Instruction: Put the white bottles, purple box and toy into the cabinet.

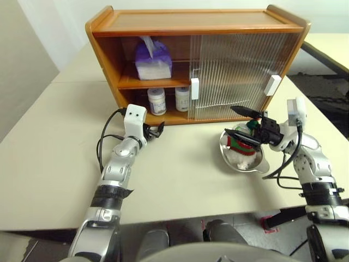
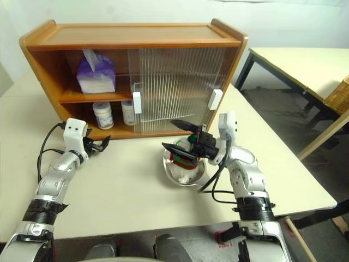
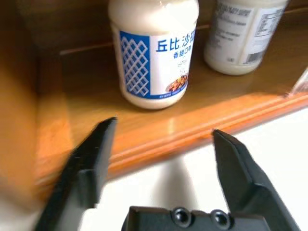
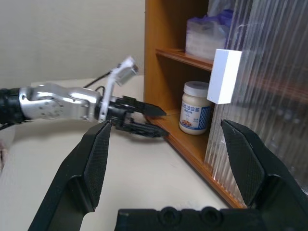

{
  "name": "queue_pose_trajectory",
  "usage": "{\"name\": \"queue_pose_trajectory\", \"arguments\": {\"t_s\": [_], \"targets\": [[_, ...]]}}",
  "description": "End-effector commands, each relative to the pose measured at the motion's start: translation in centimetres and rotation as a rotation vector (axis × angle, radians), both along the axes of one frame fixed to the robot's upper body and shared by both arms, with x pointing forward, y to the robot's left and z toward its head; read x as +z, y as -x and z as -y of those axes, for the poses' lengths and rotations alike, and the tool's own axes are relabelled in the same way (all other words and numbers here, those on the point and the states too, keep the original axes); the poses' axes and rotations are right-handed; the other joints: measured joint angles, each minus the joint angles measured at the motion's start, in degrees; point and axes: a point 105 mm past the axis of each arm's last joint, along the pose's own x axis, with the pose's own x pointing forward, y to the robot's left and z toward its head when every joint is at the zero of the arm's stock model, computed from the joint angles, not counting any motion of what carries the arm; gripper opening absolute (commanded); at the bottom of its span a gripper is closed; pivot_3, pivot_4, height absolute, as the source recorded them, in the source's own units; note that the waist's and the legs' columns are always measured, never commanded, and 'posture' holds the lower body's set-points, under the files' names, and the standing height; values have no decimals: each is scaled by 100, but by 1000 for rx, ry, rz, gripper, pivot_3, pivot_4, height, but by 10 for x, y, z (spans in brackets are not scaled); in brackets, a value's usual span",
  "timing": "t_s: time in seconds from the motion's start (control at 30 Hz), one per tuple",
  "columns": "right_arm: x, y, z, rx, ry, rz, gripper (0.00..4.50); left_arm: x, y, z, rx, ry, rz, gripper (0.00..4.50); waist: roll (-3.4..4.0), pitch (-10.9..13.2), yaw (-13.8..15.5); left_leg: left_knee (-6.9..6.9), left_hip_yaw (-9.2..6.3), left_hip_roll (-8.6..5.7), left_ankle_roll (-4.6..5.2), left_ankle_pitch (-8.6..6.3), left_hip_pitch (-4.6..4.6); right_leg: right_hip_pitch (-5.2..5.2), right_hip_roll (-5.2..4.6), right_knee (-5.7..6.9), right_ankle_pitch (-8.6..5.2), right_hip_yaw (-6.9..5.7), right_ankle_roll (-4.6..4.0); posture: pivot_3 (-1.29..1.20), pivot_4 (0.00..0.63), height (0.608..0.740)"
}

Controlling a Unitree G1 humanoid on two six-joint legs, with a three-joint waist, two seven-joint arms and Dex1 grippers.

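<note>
with both sets of jaws open and empty, the toy (image 1: 240,146) beside the cabinet (image 1: 196,24) could be fumbled inside its dish (image 1: 260,164).

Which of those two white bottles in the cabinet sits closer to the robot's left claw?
The white bottle standing farther from the sliding door, on the lower shelf. The left gripper is just outside it; the other bottle stands against the door's edge.

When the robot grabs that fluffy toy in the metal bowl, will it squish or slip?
Probably squish: the toy looks soft and fuzzy, so it should give under the fingers. It seems light, and its fluff should grip rather than slip. The shiny metal bowl might slide instead.
</note>
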Motion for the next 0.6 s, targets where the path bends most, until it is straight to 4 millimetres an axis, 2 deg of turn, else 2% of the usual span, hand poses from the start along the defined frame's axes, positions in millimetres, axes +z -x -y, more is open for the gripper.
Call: {"name": "queue_pose_trajectory", "arguments": {"t_s": [0.03,0.23,0.3,0.33,0.4,0.6], "targets": [[-2,-2,-1,5,15,-2,4500,5,10,15,-114,-28,9,2937,0,0,27,0,-1,0,0,0,2,-1,-1,0,2,0,-4,-98,0,740],[-2,-3,-1,9,18,-1,4500,25,15,58,-333,-11,92,733,0,0,78,2,-4,3,-2,0,5,-3,-5,8,8,-1,-19,-97,0,740],[-1,-4,-1,9,19,1,4500,30,21,89,-525,-123,145,20,0,0,81,2,-4,4,-3,1,6,-4,-5,11,9,-4,-20,-100,0,740],[-1,-4,-1,10,19,1,4500,32,24,102,-598,-170,167,20,0,0,93,2,-4,4,-3,1,5,-5,-5,12,9,-5,-21,-100,0,740],[-1,-3,-1,8,19,2,4500,42,21,115,-636,-190,228,20,1,0,115,5,-4,4,-3,1,5,-3,-5,12,10,-6,-21,-110,0,740],[-2,1,1,-4,20,-1,4500,70,6,138,-656,-208,377,20,1,-1,51,14,-2,3,3,-5,3,-2,-6,11,9,-5,-16,-125,0,740]]}}
